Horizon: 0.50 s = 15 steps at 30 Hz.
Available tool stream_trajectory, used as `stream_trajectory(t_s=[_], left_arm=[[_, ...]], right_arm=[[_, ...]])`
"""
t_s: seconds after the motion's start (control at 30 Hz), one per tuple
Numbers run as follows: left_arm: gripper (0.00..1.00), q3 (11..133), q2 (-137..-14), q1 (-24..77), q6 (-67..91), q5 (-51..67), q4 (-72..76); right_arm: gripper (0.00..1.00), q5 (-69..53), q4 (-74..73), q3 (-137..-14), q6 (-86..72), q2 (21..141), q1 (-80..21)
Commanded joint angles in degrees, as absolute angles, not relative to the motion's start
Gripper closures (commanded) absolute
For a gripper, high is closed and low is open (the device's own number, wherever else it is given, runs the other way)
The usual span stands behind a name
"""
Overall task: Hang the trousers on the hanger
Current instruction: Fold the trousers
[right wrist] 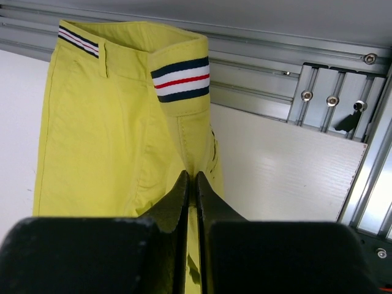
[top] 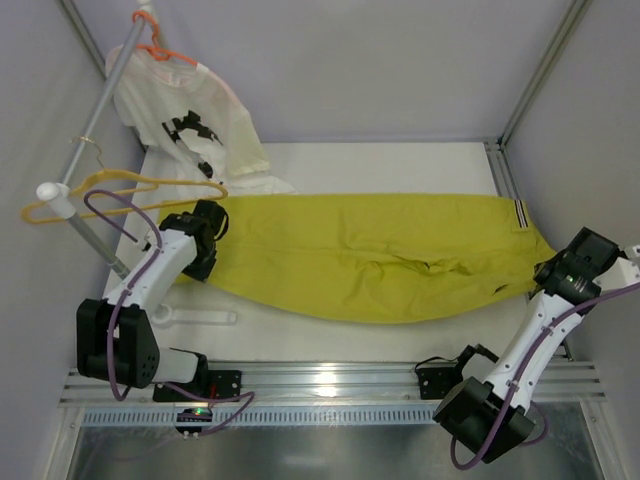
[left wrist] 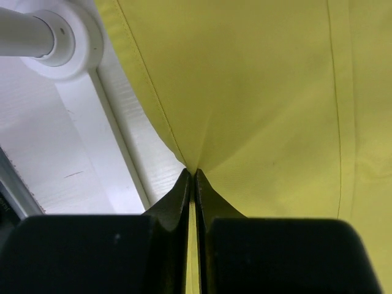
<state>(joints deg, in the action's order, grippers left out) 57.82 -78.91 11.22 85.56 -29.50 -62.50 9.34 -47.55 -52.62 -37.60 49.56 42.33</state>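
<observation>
Now: trousers [top: 380, 255] lie flat across the white table [top: 400, 160];
Left gripper [top: 205, 240]: pinched tight on the leg end of the trousers;
Right gripper [top: 560, 270]: pinched tight on the waist end of the trousers, near a stripy band [right wrist: 180, 79];
Hanger [top: 180, 182]: yellow, up on a rail [top: 100, 110], just beside the leg end of the trousers

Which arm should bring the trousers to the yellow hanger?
Left, likely: its jaws are shut on the trousers end nearest the hanger; the right arm's jaws pinch the waistband end, across the table.
</observation>
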Motion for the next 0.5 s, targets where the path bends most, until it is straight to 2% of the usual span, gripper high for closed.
stream_trajectory(t_s=[0.0, 0.47], left_arm=[[1.0, 59.9, -76.0, 11.0, 86.5, -34.1, -67.1], [0.99, 68.8, -70.7, 11.2, 77.5, -33.0, -67.0]], right_arm=[[0.96, 11.5, -49.7, -56.6, -36.7, 46.4, 42.1], [0.96, 11.8, -54.0, -64.8, -33.1, 43.9, 42.2]])
